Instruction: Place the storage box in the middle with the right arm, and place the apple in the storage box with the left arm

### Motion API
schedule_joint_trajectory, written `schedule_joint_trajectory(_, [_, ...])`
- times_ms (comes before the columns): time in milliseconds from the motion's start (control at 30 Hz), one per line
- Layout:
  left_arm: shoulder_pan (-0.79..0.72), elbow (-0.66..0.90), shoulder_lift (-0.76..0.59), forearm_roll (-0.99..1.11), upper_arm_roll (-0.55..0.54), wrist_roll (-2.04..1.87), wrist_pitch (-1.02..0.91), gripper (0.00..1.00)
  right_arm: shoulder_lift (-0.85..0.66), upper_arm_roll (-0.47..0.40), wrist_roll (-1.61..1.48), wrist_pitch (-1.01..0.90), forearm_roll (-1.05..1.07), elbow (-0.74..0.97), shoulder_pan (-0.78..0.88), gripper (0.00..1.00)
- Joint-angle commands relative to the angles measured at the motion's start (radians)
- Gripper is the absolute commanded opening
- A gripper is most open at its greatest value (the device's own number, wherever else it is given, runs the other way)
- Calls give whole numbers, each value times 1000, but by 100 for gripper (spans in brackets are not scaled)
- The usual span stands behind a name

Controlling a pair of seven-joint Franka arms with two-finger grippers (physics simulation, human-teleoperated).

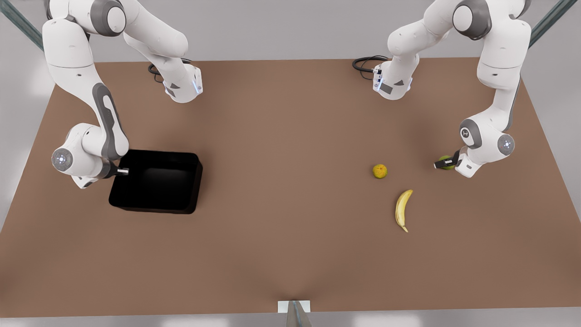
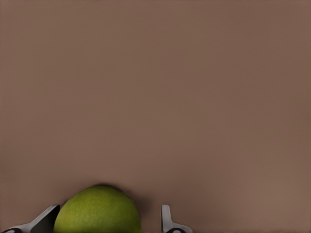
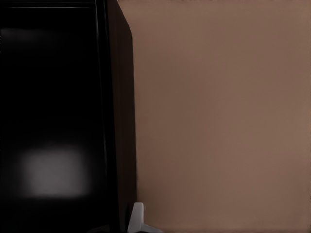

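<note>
The storage box (image 1: 156, 181), a glossy black open bin, rests on the table at the front view's left. My right gripper (image 1: 121, 171) straddles the box's wall on the side away from the table's middle. It is shut on that wall; one pale fingertip (image 3: 137, 216) presses its outer face (image 3: 124, 121) and the other is lost in the dark inside. The green apple (image 1: 447, 162) lies at the front view's right, between the fingers of my left gripper (image 1: 446, 163). In the left wrist view the apple (image 2: 98, 211) touches one finger (image 2: 46, 218), with a gap to the other finger (image 2: 166, 218): open.
A mottled yellow-orange fruit (image 1: 380, 171) and a banana (image 1: 402, 209) lie on the brown table (image 1: 290, 227), toward the middle from the apple. Both arm bases stand at the far edge, with black cables beside them.
</note>
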Motion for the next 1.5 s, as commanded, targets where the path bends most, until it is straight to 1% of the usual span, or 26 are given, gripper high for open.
schedule_joint_trajectory(0, [0,0,0,0,0,0,0,100,-2,0,1,-10,-1,2,0,21])
schedule_joint_trajectory(133, [0,8,12,0,0,0,0,100,-19,9,-2,-36,5,6,-8,21])
schedule_joint_trajectory(167, [0,8,12,0,0,0,0,100,-19,63,5,-55,11,21,-52,21])
schedule_joint_trajectory(200, [0,8,12,0,0,0,0,100,-16,161,13,-82,12,44,-144,21])
schedule_joint_trajectory(233, [0,8,12,0,0,0,0,99,-16,206,39,-87,12,55,-180,21])
schedule_joint_trajectory(267, [0,8,12,0,0,0,0,96,-19,251,65,-104,28,59,-212,21])
schedule_joint_trajectory(300, [0,8,12,2,0,0,-2,94,-23,324,90,-138,41,76,-264,21])
schedule_joint_trajectory(333, [0,8,11,2,0,0,0,89,-28,380,136,-167,51,90,-287,21])
schedule_joint_trajectory(400, [0,8,11,2,0,0,-2,81,-31,445,194,-176,95,111,-278,21])
schedule_joint_trajectory(467, [0,8,12,2,0,0,0,76,-28,517,278,-204,101,150,-249,21])
schedule_joint_trajectory(533, [0,9,12,2,0,0,0,73,-20,517,360,-240,112,190,-143,21])
schedule_joint_trajectory(600, [0,9,11,2,0,-2,-2,73,-14,515,447,-242,144,219,-28,21])
schedule_joint_trajectory(733, [0,12,8,2,0,0,-5,73,110,502,599,-314,150,406,159,21])
schedule_joint_trajectory(800, [0,12,9,2,0,-2,-5,73,180,419,680,-339,150,521,308,21])
schedule_joint_trajectory(867, [-2,12,9,2,0,-2,-3,73,248,385,757,-354,152,627,408,21])
schedule_joint_trajectory(967, [-2,12,11,2,0,-3,-3,73,288,292,797,-358,216,713,569,21])
schedule_joint_trajectory(1067, [-2,12,9,0,0,-3,-6,73,335,253,835,-360,229,753,640,21])
schedule_joint_trajectory(1267, [-3,12,-18,2,0,-12,-23,73,427,252,834,-366,219,848,701,21])
schedule_joint_trajectory(1300, [-8,12,-35,2,0,-18,-40,73,438,252,835,-357,216,858,702,100])
schedule_joint_trajectory(1333, [-12,12,-44,0,-2,-20,-41,73,452,253,832,-362,216,894,701,100])
schedule_joint_trajectory(1400, [-49,15,-78,0,-8,-61,-57,73,454,253,829,-368,215,906,699,100])
schedule_joint_trajectory(1467, [-146,84,-84,-15,-41,-221,-104,73,415,253,829,-401,216,908,686,100])
